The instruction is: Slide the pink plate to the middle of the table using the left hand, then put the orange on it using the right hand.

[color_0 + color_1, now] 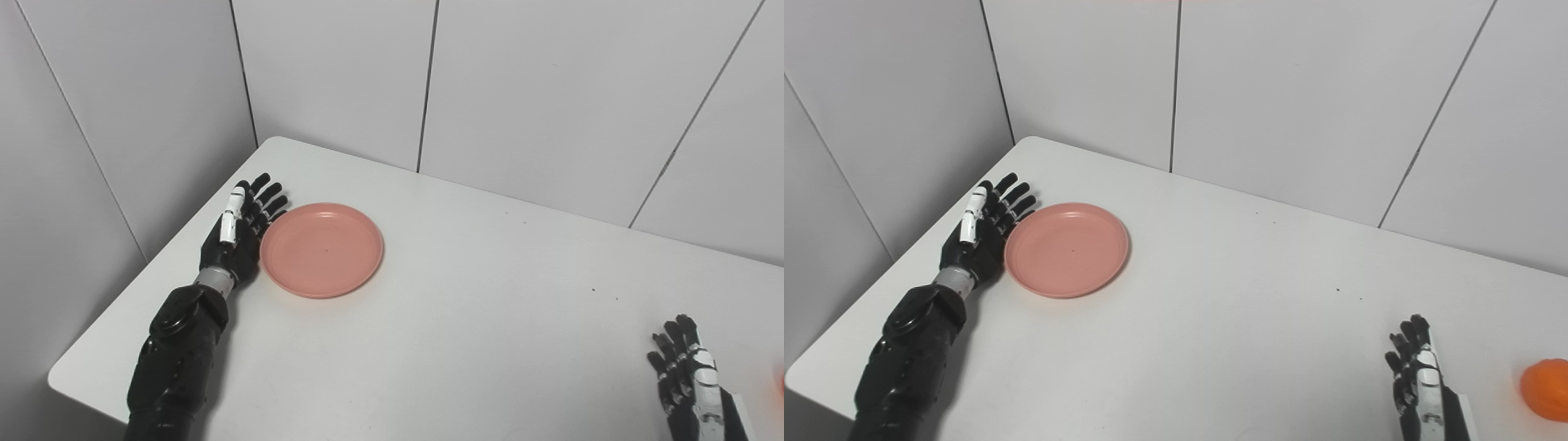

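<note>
Step 1, plate slide. Left hand (236,236) flat, fingers spread, holding nothing; pink plate (322,250) touching fingers' inner side. Next: push sideways to table (465,318) middle. Right hand (1421,380) empty, fingers apart; orange (1545,389) just beside, outer side.

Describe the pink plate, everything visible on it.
The pink plate is round and shallow, salmon-pink with a matte, plastic-like look, a raised rim and a flat centre. It is empty apart from a tiny dark speck near its middle. It lies flat and upright on the white table, toward the table's left side. The left hand, open with fingers extended, sits against its left rim, at or very near contact. The orange and the right hand are far off, near the right edge.
</note>
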Motion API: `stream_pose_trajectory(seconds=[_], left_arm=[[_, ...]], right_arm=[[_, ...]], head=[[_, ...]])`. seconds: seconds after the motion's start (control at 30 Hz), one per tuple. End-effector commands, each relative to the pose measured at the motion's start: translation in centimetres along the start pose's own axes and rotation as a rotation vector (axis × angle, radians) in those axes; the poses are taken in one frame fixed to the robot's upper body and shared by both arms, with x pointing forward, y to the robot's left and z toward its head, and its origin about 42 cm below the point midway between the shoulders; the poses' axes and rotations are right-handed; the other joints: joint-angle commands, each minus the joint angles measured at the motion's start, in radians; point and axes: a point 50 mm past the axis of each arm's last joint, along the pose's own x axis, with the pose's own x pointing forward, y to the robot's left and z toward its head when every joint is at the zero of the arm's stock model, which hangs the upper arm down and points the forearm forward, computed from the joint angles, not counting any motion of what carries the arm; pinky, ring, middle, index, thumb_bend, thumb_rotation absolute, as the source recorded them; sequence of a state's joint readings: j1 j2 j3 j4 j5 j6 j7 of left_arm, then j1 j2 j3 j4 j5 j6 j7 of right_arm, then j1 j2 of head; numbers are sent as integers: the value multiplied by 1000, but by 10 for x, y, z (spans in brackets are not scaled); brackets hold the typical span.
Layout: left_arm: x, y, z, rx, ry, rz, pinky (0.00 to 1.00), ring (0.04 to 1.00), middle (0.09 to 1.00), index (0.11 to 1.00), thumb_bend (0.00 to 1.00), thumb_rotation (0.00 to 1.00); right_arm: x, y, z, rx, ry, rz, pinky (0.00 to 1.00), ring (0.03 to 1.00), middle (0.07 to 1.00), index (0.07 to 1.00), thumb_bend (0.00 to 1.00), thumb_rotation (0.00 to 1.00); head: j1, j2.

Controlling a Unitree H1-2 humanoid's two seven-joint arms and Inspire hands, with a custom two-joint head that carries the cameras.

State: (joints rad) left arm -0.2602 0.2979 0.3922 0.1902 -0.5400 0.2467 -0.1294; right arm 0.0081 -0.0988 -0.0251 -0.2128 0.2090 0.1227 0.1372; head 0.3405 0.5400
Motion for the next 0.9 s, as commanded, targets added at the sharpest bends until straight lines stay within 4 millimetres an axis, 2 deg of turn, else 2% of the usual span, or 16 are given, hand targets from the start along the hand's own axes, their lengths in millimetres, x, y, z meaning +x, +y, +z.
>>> stream_pose_trajectory(seconds=[0.0,0.1,0.6,0.87], left_arm=[[3,-8,1,8,15,-28,905,907,919,912,334,1000],[3,-16,1,30,39,-52,906,911,922,913,357,1000],[9,-50,-11,34,73,-135,904,904,911,894,321,1000],[13,-71,-20,36,104,-186,910,909,911,899,333,1000]], right_arm=[[6,2,13,5,-53,15,1000,1000,1000,1000,271,1000],[7,3,13,13,-52,12,1000,1000,1000,1000,270,1000],[6,7,12,13,-56,9,1000,1000,1000,1000,244,1000],[6,10,10,34,-47,12,1000,1000,1000,1000,272,1000]], head=[[-2,1],[-5,1],[-29,1],[-58,10]])
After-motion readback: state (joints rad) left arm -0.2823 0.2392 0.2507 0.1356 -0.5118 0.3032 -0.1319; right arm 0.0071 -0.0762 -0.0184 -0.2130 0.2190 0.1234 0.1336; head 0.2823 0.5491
